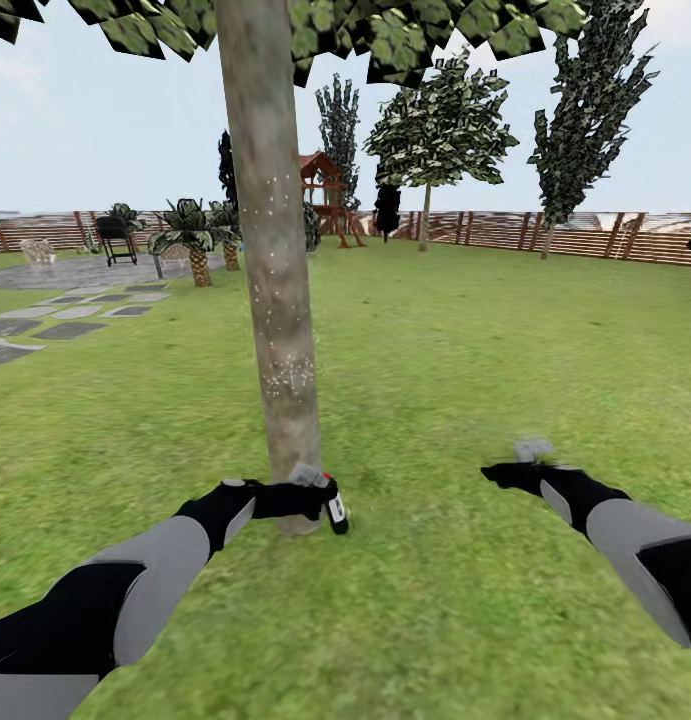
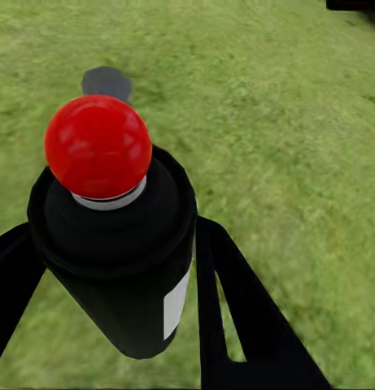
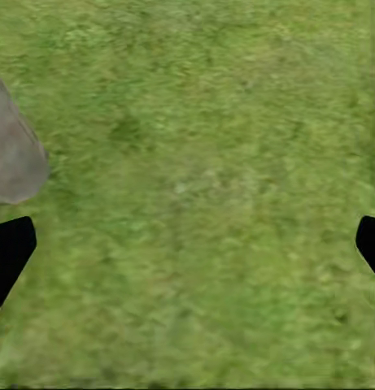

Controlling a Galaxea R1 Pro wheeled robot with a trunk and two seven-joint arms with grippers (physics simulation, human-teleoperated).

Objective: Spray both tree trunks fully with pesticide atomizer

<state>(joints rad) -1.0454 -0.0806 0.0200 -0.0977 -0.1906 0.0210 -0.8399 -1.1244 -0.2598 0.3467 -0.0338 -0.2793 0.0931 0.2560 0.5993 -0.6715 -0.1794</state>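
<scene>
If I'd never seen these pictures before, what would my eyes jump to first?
Probably the thick grey-brown tree trunk rising straight up just ahead of the robot, speckled with little white dots. Next, the black spray bottle with its shiny red ball top, gripped in the left gripper right at the foot of that trunk. The right gripper hangs open over the grass, holding nothing.

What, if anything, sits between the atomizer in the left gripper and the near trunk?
Nothing visible. The left gripper holds the atomizer right beside the base of the tree trunk, with no object showing in between.
</scene>
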